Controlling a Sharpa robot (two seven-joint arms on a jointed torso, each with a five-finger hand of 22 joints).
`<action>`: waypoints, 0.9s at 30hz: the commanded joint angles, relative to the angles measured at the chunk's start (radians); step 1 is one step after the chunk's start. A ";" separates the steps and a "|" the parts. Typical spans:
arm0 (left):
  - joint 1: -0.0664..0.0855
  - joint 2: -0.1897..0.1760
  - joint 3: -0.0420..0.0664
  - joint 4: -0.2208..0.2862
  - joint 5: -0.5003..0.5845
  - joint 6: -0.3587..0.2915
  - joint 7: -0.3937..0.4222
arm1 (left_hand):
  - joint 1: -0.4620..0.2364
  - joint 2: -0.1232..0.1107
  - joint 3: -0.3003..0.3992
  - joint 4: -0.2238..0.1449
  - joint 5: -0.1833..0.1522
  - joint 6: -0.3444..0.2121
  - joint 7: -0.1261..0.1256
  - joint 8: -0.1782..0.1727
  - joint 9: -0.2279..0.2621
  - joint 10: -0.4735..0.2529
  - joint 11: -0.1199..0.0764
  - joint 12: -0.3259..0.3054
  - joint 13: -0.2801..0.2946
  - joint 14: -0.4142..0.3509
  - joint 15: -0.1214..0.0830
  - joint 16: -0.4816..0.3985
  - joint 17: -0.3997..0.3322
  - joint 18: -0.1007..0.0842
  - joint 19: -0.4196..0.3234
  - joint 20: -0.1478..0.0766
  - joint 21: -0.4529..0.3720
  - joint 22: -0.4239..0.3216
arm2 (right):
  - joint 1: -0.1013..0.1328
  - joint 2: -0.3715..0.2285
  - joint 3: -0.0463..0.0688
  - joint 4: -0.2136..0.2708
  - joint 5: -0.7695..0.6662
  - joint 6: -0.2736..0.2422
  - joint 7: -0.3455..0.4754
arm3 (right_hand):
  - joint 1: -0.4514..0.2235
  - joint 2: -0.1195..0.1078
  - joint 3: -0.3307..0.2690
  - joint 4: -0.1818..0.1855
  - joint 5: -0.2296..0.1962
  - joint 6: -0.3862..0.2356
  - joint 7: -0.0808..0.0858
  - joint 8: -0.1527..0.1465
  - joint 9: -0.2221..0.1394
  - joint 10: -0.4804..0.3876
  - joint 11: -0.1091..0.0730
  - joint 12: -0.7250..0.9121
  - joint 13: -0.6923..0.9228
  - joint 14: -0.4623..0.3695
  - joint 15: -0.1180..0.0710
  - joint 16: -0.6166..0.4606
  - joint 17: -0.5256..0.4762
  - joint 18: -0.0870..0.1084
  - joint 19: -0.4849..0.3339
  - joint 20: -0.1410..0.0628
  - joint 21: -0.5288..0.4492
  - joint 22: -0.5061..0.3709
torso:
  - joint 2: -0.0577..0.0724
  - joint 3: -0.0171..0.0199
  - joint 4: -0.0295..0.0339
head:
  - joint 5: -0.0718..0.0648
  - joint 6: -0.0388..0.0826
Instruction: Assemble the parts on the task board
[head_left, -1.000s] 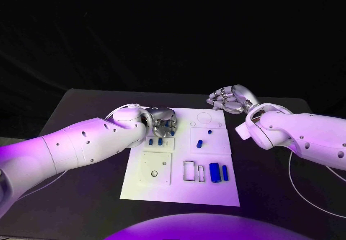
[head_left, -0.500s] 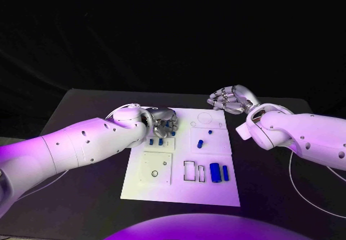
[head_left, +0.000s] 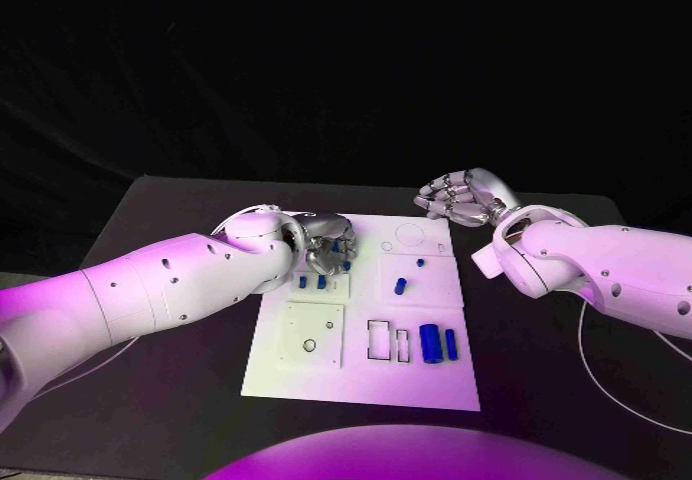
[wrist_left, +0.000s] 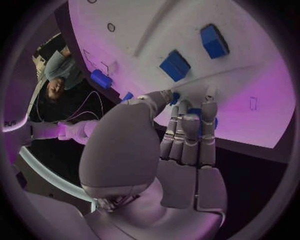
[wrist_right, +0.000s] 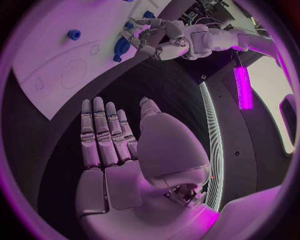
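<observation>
The white task board (head_left: 368, 375) lies mid-table. My left hand (head_left: 329, 250) hovers over its far left corner, and in the left wrist view the thumb and fingertips (wrist_left: 187, 107) pinch a small blue part (wrist_left: 175, 97). Beside that hand, two small blue blocks (head_left: 310, 283) stand in the board, also seen close up as blue blocks (wrist_left: 175, 65). Two blue pegs (head_left: 401, 287) sit in the board's middle right. A thick blue cylinder (head_left: 428, 343) and a slimmer one (head_left: 451, 346) lie near the right edge. My right hand (head_left: 459, 200) is raised past the far right corner, palm (wrist_right: 119, 165) bare, fingers apart.
The black table (head_left: 173, 380) surrounds the board on all sides. A square plate with a round hole (head_left: 310, 337) and empty rectangular slots (head_left: 379, 340) lie on the board's near half. A thin cable (head_left: 606, 370) trails on the table under my right arm.
My left hand has stayed almost still with the blue part at its fingertips. The right arm has stayed still.
</observation>
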 joint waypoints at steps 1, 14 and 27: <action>-0.008 0.002 -0.006 -0.003 0.005 0.043 -0.005 | 0.003 0.014 0.002 -0.004 0.004 0.022 -0.005 0.010 0.004 0.010 -0.004 0.013 0.006 0.004 -0.007 0.006 0.002 -0.006 0.010 -0.001 0.000 0.002 | -0.001 0.001 0.000 0.000 -0.009 0.018 -0.001 | -0.006 0.008 -0.007 0.000 0.004 0.002 0.074 0.003 -0.001 -0.001 -0.002 0.001 -0.001 -0.003 0.001 -0.005 -0.001 0.005 -0.004 -0.001 -0.004 -0.001 | 0.000 0.0001 0.0002 | -0.001 0.001; -0.008 0.008 -0.006 -0.012 0.007 0.045 -0.006 | 0.007 0.037 0.023 -0.005 0.002 0.079 -0.014 0.028 0.011 0.039 -0.016 0.021 0.011 0.019 -0.018 0.016 0.017 -0.011 0.033 -0.008 0.013 0.023 | -0.002 0.003 0.000 -0.001 -0.010 0.022 -0.004 | -0.006 0.009 -0.007 0.000 0.005 0.003 0.073 0.005 -0.001 0.000 -0.002 0.001 -0.001 -0.002 0.001 -0.005 -0.002 0.005 -0.005 0.000 -0.004 -0.003 | 0.000 0.0008 -0.0004 | -0.001 0.001; -0.013 0.016 -0.006 -0.018 0.014 0.064 -0.004 | -0.005 0.031 0.020 0.002 0.000 0.079 -0.014 0.023 0.009 0.041 -0.016 0.015 0.009 0.028 -0.018 0.022 0.031 -0.013 0.040 -0.010 0.018 0.030 | -0.002 0.004 0.000 -0.002 -0.011 0.026 -0.005 | -0.007 0.011 -0.007 0.000 0.005 0.006 0.073 0.006 -0.001 0.002 -0.003 0.002 -0.001 0.000 0.000 -0.004 -0.003 0.005 -0.005 0.000 -0.003 -0.005 | 0.000 0.0008 0.0000 | -0.002 -0.001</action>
